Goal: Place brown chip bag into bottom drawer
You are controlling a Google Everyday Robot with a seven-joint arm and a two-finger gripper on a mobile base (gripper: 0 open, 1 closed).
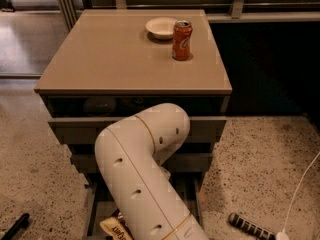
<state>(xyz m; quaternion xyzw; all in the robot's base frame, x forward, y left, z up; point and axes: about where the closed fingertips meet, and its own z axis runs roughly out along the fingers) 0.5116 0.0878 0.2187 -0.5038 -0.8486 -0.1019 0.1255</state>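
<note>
Closest to me, the white arm (142, 189) rises from the bottom edge and bends at its elbow in front of the cabinet. Its bulk hides the gripper somewhere low by the drawers, so I cannot tell how it is set. Just left of the arm, a cream crimped end of the brown chip bag (116, 227) peeks out, lying in the pulled-out bottom drawer (92, 211). A black ribbed handle (248, 226) and a white cable (300, 189) lie on the speckled floor to the right. Higher up sit two grey drawer fronts (65, 129). On the tan cabinet top (110, 59), an orange soda can (182, 40) stands just beside a white bowl (161, 27).
</note>
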